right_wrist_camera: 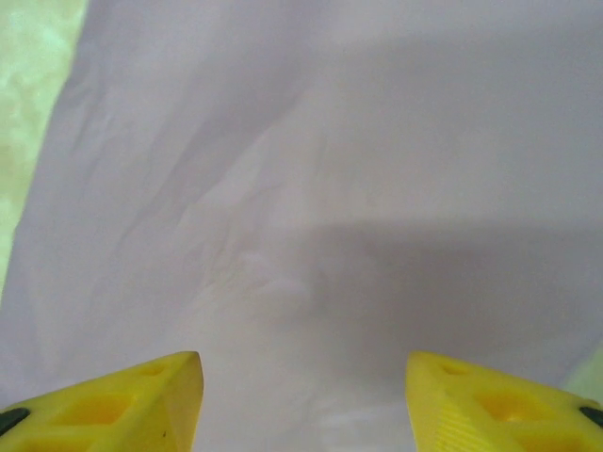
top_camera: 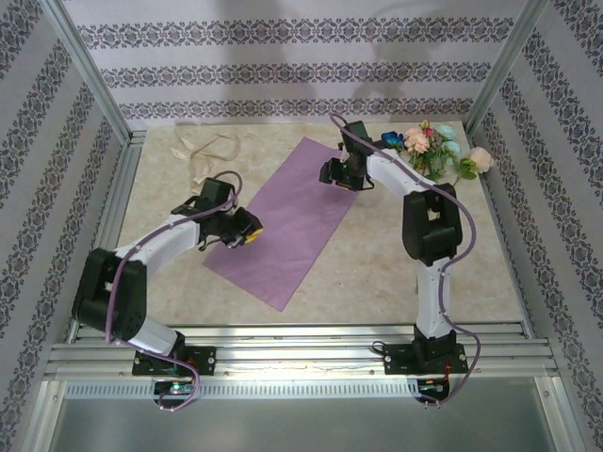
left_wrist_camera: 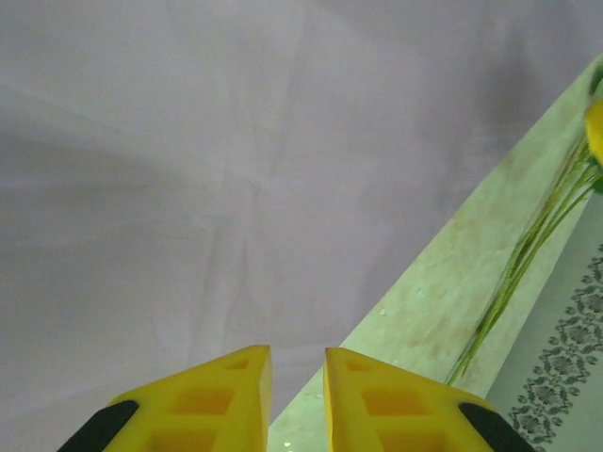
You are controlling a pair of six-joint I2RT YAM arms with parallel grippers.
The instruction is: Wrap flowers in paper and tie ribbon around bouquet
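Note:
The lilac paper (top_camera: 287, 221) lies flat and slanted across the middle of the table. My left gripper (top_camera: 249, 230) hovers at its left long edge. In the left wrist view the yellow fingers (left_wrist_camera: 236, 395) stand a narrow gap apart, with nothing between them, and the paper (left_wrist_camera: 217, 169) edge runs beneath that gap. My right gripper (top_camera: 330, 173) sits over the paper's far right edge; it (right_wrist_camera: 303, 358) is part open above the bare paper (right_wrist_camera: 320, 188). The flowers (top_camera: 438, 151) lie at the back right, their green stems (left_wrist_camera: 523, 264) beyond the paper. The cream ribbon (top_camera: 207, 149) lies looped at the back left.
Aluminium frame posts (top_camera: 89, 71) and patterned walls (top_camera: 301, 66) close in the beige tabletop (top_camera: 377, 273) on three sides. Bare table runs between the paper and the near rail (top_camera: 301, 334).

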